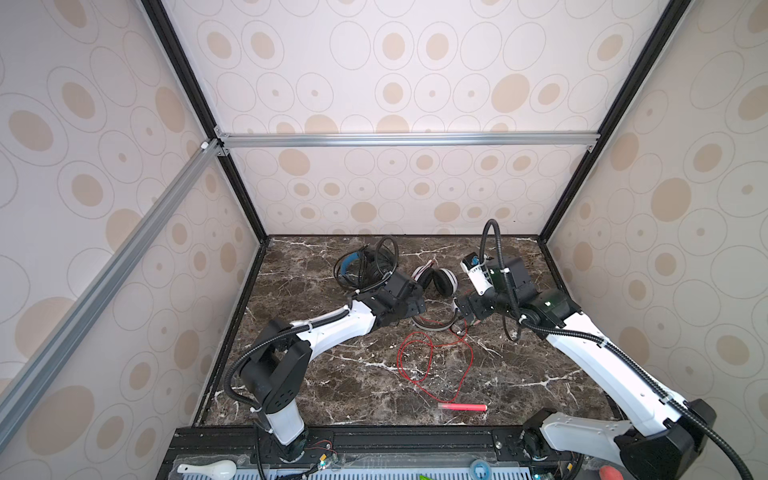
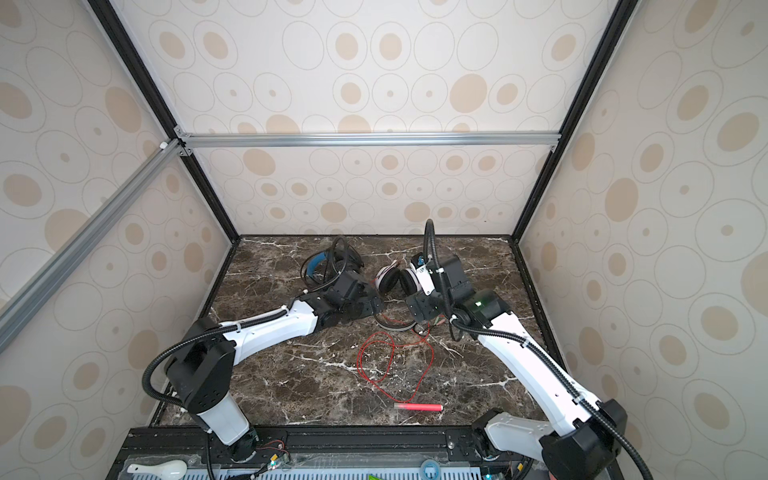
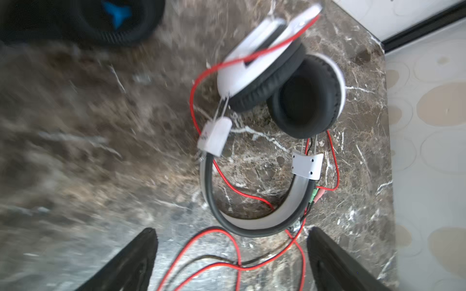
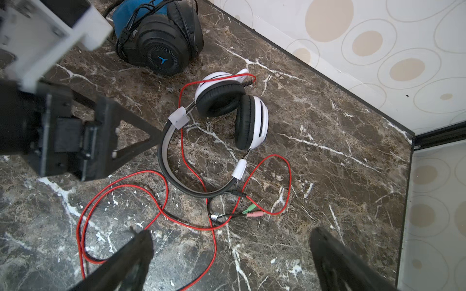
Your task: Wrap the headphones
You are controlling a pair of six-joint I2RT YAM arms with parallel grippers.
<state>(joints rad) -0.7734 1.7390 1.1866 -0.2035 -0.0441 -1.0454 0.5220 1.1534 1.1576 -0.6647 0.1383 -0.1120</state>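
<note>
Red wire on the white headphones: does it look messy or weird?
Yes. The red cable of the white headset lies in loose, crossing loops across the table, not wound up. The black headset looks to have its cable gathered on it. A pink stick lies alone near the front edge.

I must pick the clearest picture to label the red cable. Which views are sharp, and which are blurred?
Right wrist view: sharp, the red cable and the white headphones have crisp edges. Left wrist view: motion blur, worst over the marble tabletop and the black headphones; the white set is only soft. In both top views: in focus, but the cable looks thin.
</note>
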